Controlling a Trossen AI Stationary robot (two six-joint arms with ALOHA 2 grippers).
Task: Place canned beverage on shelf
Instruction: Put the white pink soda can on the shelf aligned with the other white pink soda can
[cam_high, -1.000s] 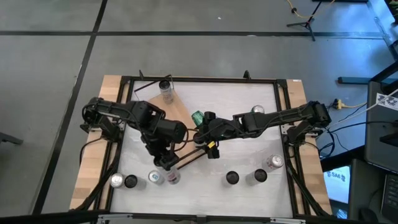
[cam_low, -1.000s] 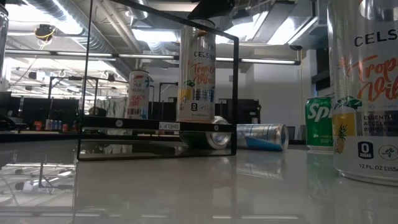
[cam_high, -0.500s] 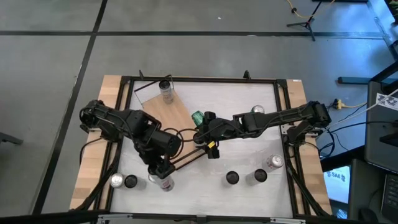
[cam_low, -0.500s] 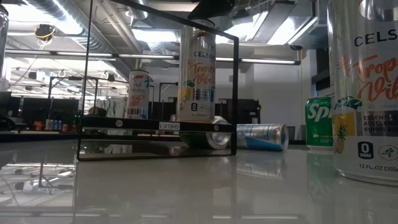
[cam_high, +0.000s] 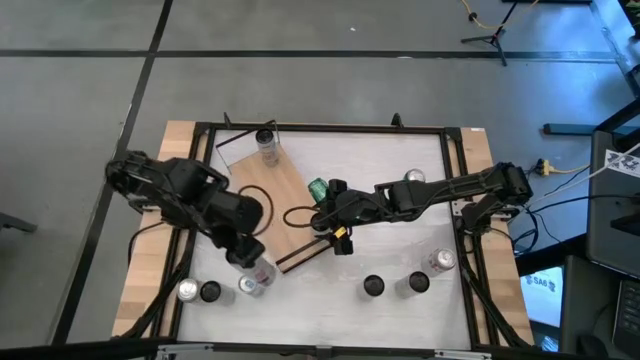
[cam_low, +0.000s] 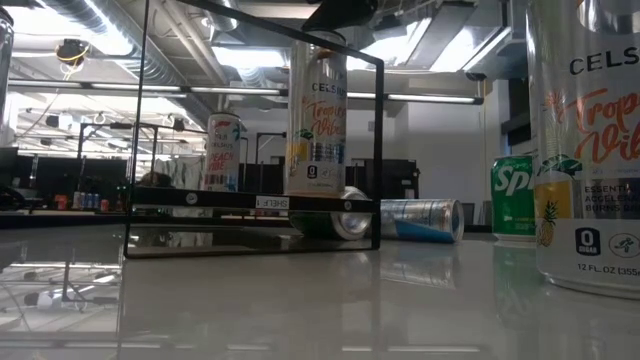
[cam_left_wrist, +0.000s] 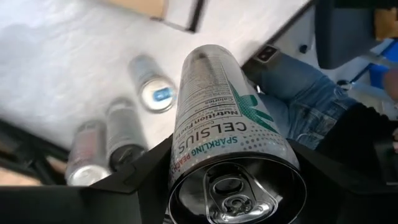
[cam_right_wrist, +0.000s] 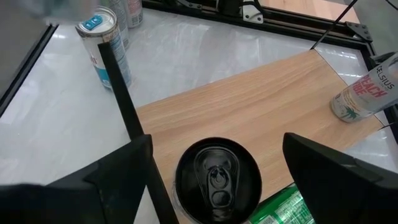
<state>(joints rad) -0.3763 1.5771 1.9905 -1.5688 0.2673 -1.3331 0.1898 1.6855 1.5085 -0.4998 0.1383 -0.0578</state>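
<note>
you are seeing the left gripper (cam_high: 255, 268) sitting in the lower left of the high view, its jaws pinching a white celsius can (cam_left_wrist: 227, 134) by the body; in the left wrist view that can is filling the middle of the frame, its silver top facing the camera. just beside it in the high view, three upright cans are standing in a row along the table's near edge: a blue-tabbed can (cam_high: 247, 286), a dark-topped can (cam_high: 210, 292) and a silver can (cam_high: 187, 290). a person in blue jeans (cam_left_wrist: 292, 109) is showing past the table edge in the left wrist view.

the right gripper (cam_high: 322, 214) is reaching into the centre of the high view, its fingers spread on either side of a black-topped can (cam_right_wrist: 216, 175) standing on the shelf; whether they are touching it you cannot tell. a green can (cam_high: 318, 189) is lying just beside it.

the shelf (cam_high: 280, 190) is lying as a slanted light-wood board with dark edges, left of centre in the high view, and the held can is hanging just off its lower end, near the dark lip. a peach-labelled can (cam_high: 266, 143) is standing at the shelf's far end, at the upper left of the table.

further right you are seeing two dark-topped cans (cam_high: 373, 287) and a pink-and-white can (cam_high: 441, 261) along the lower right, and a silver can on its side (cam_high: 414, 178) under the right arm.
</note>
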